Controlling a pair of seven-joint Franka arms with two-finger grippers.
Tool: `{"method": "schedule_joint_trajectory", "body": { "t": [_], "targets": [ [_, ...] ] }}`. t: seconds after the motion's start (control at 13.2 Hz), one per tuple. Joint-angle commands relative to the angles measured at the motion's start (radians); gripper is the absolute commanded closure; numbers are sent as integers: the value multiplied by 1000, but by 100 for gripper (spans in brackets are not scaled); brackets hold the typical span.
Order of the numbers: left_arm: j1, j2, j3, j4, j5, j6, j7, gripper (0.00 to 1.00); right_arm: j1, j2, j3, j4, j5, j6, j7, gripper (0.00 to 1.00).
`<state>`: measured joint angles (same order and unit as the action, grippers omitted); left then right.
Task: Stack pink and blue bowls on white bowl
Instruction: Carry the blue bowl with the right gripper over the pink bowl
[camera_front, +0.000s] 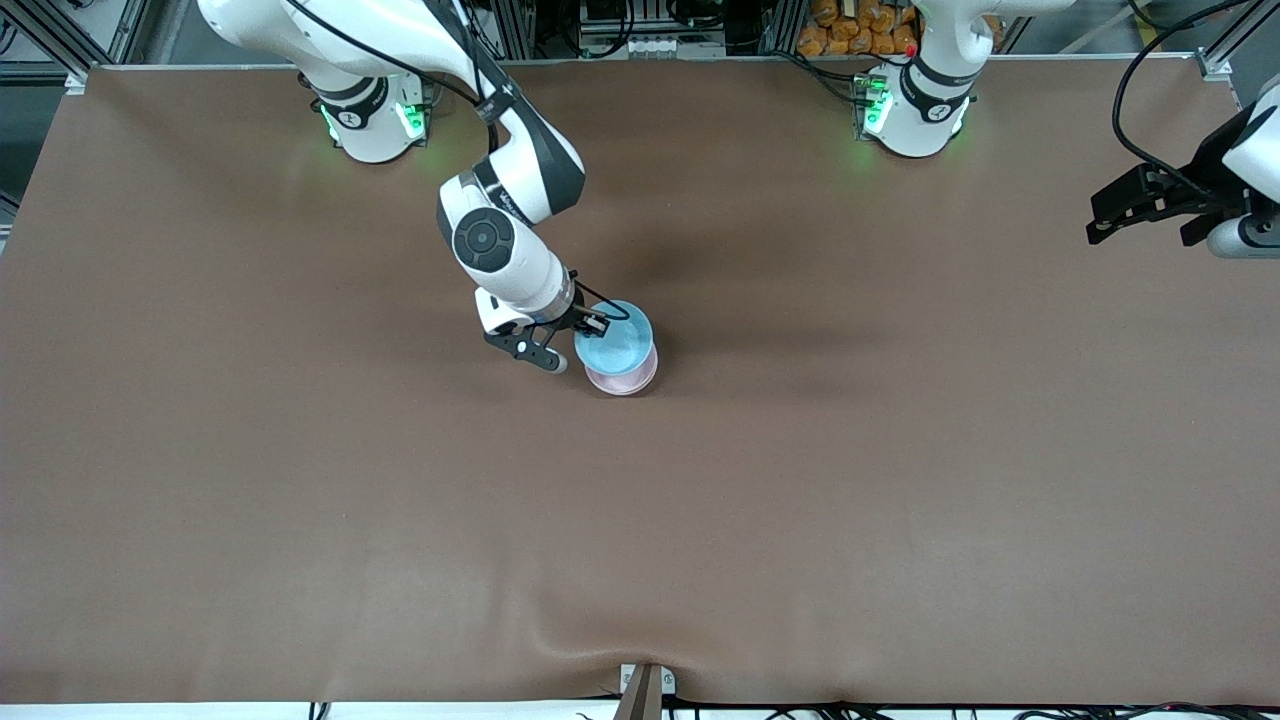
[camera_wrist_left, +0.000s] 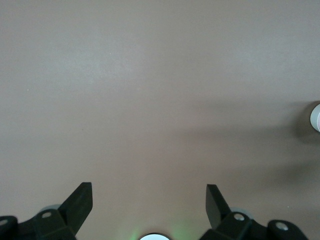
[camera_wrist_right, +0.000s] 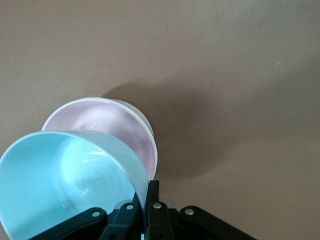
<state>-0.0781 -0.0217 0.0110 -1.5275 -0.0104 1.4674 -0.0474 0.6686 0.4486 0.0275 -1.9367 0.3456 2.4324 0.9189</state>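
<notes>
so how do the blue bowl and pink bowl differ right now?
The blue bowl is pinched at its rim by the right pincer and held in the air over the pink bowl; the pink bowl sits nested in the white bowl on the table. Blue looks tilted, pink sits level. They share the same round, plain shape and both face up. The left pincer waits open at the left arm's end.

Left tool (camera_wrist_left: 149, 200) open (fingers apart); over brown table (camera_wrist_left: 150, 90)
</notes>
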Motion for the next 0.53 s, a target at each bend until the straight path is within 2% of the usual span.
{"method": "schedule_joint_trajectory", "body": {
  "t": [0.0, 0.3, 0.38, 0.46],
  "targets": [
    [-8, -7, 4, -5, 13, -1, -17, 0, 35, 25, -8, -5, 49, 69, 5, 100],
    [-8, -4, -5, -2, 56, 1, 0, 0, 35, 35, -9, 4, 46, 74, 6, 100],
    [-8, -3, -6, -2, 56, 1, 0, 0, 34, 42, -11, 10, 46, 80, 6, 96],
    [-8, -3, -6, -2, 55, 1, 0, 0, 31, 44, -11, 15, 46, 82, 5, 71]
  ]
}}
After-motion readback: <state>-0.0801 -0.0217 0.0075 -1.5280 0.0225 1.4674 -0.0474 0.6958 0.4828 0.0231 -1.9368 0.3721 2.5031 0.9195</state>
